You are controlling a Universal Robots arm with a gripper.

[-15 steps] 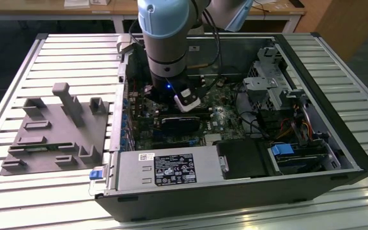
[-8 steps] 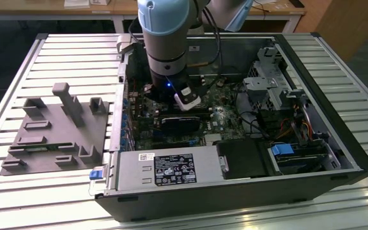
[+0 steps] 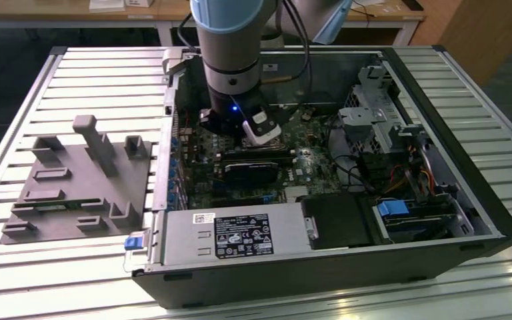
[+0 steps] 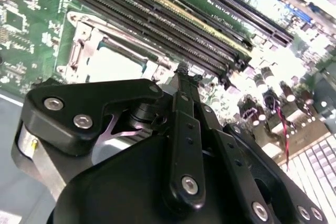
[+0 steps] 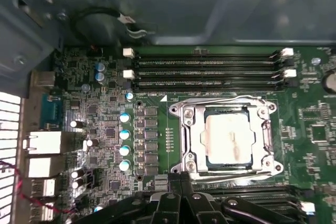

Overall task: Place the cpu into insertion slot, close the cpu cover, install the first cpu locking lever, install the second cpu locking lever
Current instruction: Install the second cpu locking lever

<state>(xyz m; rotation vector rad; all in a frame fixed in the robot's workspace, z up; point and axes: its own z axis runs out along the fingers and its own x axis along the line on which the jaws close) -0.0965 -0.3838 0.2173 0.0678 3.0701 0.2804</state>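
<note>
1. Row of small silver-topped cylindrical capacitors (image 5: 125,135) on the green circuit board: ahead of the fingers and well off to one side. They are clear of the work, but worth keeping away from on any sideways sweep.
2. Black two-finger gripper (image 5: 181,178): the fingers are pressed together with nothing between them. It hangs low over the board inside the open black computer case (image 3: 327,273).
3. Thin silvery square cpu cover (image 5: 191,135) with its window: it lies flat, just ahead of the fingertips and not touched by them.
4. Small square black insertion slot (image 5: 202,148): it sits under the cover, with a dark edge showing inside the window.
5. Flat square cpu (image 5: 228,137) with a dull silver-grey top: it is seated in the slot, level and framed evenly by the window. Placing and cover-closing look done.
6. Long black memory strips (image 5: 210,69): they lie beyond the socket from the fingers.
7. Thin silvery wire lever (image 5: 269,135) along the socket's edge; another runs along the far side. I cannot tell whether either is hooked.
8. Judgement: this is lever work. Push with the closed tip on the lever's free end only. Bear down and then sideways under its catch. Keep the tip off the chip top, and keep the cover flat.
</note>
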